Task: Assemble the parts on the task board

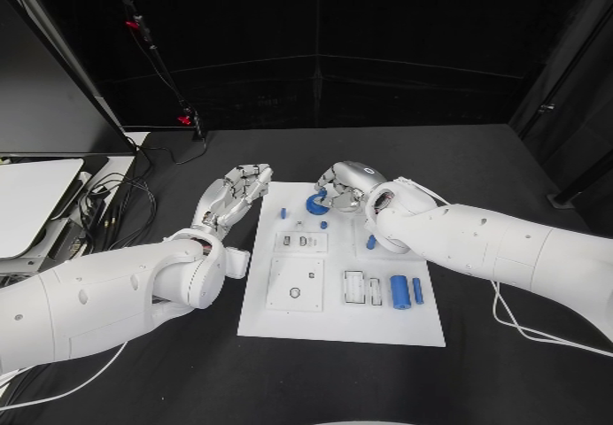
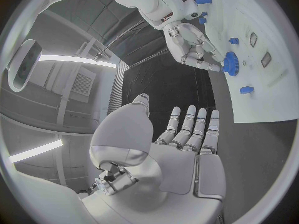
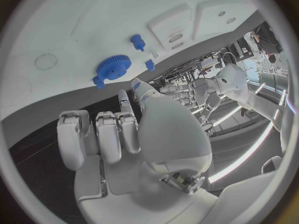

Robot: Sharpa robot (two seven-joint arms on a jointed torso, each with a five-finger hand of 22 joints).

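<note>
Two robot hands over the black surface (image 1: 511, 159), one at each side of the far end of the white task board (image 1: 338, 328). Off the board's left edge, left robot hand (image 1: 236, 197), released, fingers straight and apart, palm bare, hovering over the surface beside the board. Further left, a pale tray-like object (image 1: 28, 199) and dark cables (image 1: 115, 208) near the surface's edge. On the board's far end, a blue gear (image 1: 315, 204), with the right robot hand (image 1: 347, 188) just above it, fingers curled in; grasp on the gear impossible to tell. Nearby, small blue pegs (image 1: 283, 212). Toward the right, near end of the board, two blue cylinders (image 1: 401, 291) lying side by side, apart from both hands.
</note>
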